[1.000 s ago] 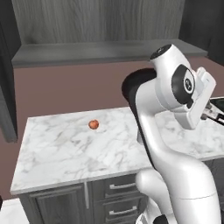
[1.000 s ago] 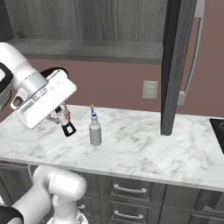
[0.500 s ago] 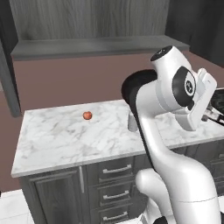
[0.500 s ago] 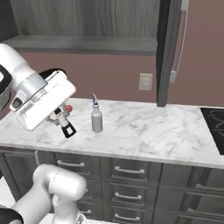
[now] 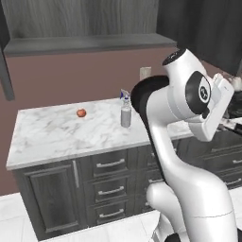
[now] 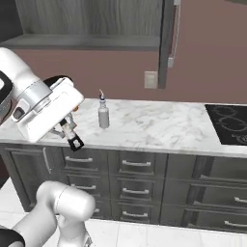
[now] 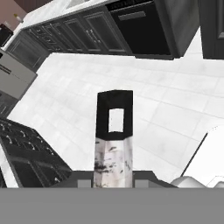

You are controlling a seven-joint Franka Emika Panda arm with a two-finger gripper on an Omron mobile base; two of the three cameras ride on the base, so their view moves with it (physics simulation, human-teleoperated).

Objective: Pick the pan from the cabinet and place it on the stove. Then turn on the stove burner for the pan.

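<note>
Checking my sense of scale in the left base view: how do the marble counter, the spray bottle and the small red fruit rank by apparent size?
Largest to smallest:
1. Marble counter, by far.
2. Spray bottle, standing upright on it.
3. Red fruit, a small dot.
Bottle and fruit sit at similar depth, so their order seems reliable.

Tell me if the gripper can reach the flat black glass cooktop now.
Probably not: the gripper hangs off the marble counter's left end, the cooktop lies at its far right.
</note>
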